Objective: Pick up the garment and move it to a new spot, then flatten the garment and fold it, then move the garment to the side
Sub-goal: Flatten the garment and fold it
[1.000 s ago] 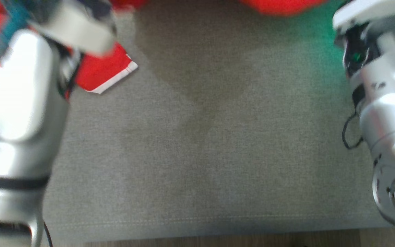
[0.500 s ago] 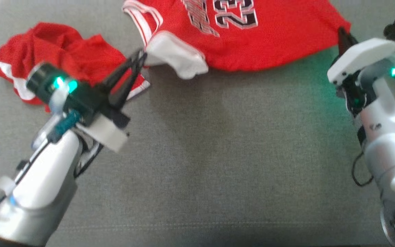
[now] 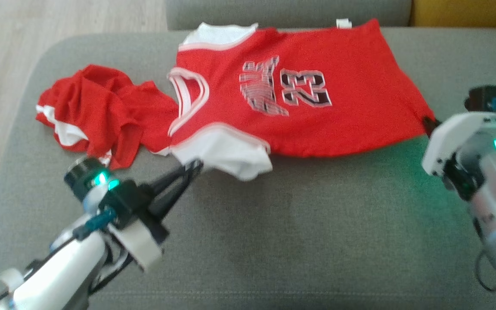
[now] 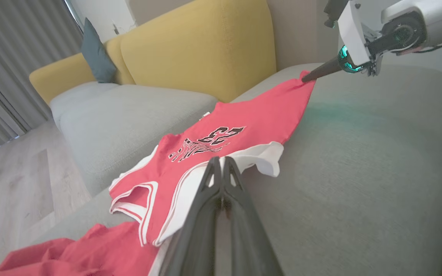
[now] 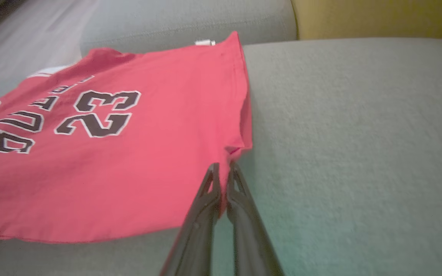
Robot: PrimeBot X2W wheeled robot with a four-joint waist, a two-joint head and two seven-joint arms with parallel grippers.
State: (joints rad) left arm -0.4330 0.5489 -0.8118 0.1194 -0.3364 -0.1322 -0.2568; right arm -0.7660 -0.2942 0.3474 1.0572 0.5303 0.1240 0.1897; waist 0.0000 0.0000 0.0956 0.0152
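- Both hands have pulled the jersey nearer since half a second ago, and the head view has tipped up, so the whole red basketball jersey (image 3: pixel 338 86) with a black number 23 is now in frame, while both hands sit at the same places on the cloth as before.
- It lies spread print-up across the grey fabric sofa seat (image 3: pixel 317 224), with its far edge near the back of that seat.
- The left hand (image 3: pixel 192 167) has its fingers pressed together on the white short sleeve (image 3: pixel 226 155) at the near shoulder.
- The right hand (image 5: pixel 223 168) is pinched narrow on the hem corner (image 5: pixel 240 147), with red cloth showing between its fingers.
- Judged stage: flattening, with the jersey stretched between the two grips and no fold begun.
- Risk: both pinches take only the very edge of thin cloth, so a hard pull apart or a quick lift could slip a corner free.
- Risk: the white sleeve may be pressed into a crease if laid down as it is.
- Risk: a crumpled red garment with white trim (image 3: pixel 97 107) lies against the jersey's neck side, so dragging that way could catch it.
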